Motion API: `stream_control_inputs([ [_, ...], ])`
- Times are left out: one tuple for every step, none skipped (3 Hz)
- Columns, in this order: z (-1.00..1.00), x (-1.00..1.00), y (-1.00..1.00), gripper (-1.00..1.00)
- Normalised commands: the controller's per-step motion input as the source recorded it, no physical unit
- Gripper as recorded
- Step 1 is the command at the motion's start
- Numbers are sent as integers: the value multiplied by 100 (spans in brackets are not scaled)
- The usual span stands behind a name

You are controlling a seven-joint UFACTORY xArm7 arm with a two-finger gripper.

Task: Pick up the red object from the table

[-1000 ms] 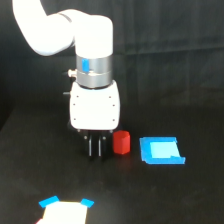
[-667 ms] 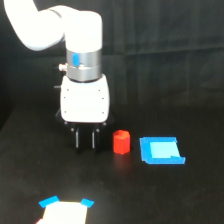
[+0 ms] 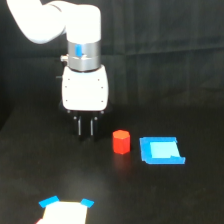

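The red block [image 3: 121, 141] stands upright on the table [image 3: 200, 200], well in from its edges, just beside a blue square [image 3: 160, 150]. It looks light, rigid and smooth; opposite flat sides suit the pinch. The gripper [image 3: 85, 131] hangs apart, fingers nearly together, holding nothing.

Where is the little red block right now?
In the exterior view, the red block stands on the black table, just left of the blue square piece and right of the robot's hand.
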Motion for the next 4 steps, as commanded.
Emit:
stream_control_inputs([
  [-100,100,-9,100],
  [-59,100,-33,24],
  [-28,100,-20,88],
  [-100,67,-82,19],
])
